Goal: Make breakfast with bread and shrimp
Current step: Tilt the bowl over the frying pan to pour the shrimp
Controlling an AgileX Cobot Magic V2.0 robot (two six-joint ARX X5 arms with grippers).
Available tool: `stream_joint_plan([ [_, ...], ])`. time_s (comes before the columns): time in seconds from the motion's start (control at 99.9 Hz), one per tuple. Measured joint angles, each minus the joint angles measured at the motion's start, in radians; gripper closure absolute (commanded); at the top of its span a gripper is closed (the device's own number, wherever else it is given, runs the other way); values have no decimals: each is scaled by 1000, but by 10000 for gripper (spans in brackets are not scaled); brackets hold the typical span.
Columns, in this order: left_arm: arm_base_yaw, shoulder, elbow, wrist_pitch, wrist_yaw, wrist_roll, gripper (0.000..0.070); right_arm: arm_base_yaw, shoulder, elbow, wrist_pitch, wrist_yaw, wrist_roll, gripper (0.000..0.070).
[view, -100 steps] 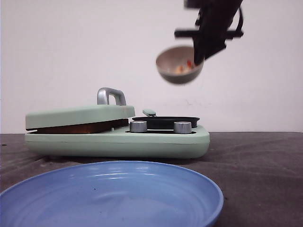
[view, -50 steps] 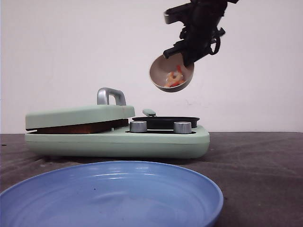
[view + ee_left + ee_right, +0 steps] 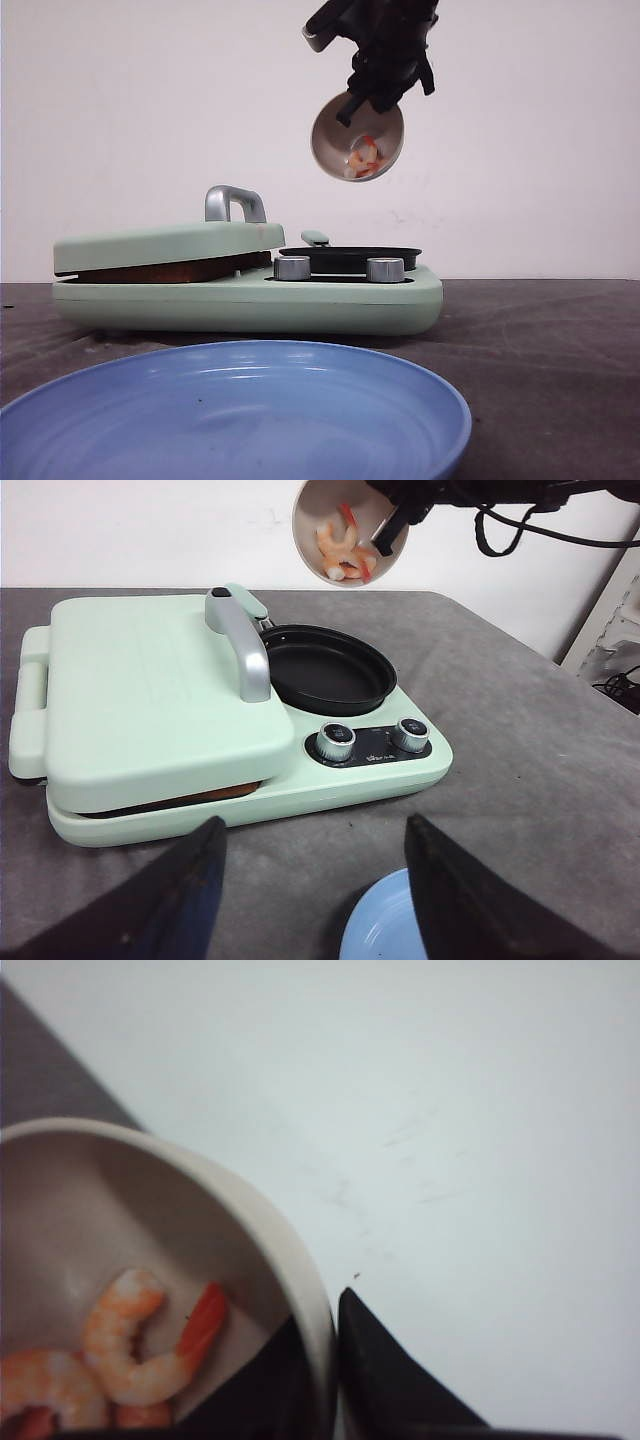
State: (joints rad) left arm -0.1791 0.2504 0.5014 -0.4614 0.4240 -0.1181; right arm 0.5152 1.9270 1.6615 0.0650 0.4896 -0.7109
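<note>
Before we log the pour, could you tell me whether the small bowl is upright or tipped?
Tipped: the bowl in the right gripper faces sideways, shrimp still inside.

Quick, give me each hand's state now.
Left hand: open, holding nothing.
Right hand: shut on the rim of the small beige bowl of shrimp.

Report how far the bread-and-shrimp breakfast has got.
Done: bread sits under the closed lid of the green grill. In hand: the right gripper holds the tilted bowl of shrimp above the black pan, which is empty. Left: tipping shrimp in, cooking, plating on the empty blue plate.
</note>
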Motion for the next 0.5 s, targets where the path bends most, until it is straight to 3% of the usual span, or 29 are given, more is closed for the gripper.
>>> stream_joint_plan([
  [0.27, 0, 0, 0, 0, 14, 0, 416, 29, 0, 0, 105, 135, -185, 700],
  [0.5, 0, 0, 0, 1, 37, 4, 416, 79, 0, 0, 133, 167, -285, 700],
])
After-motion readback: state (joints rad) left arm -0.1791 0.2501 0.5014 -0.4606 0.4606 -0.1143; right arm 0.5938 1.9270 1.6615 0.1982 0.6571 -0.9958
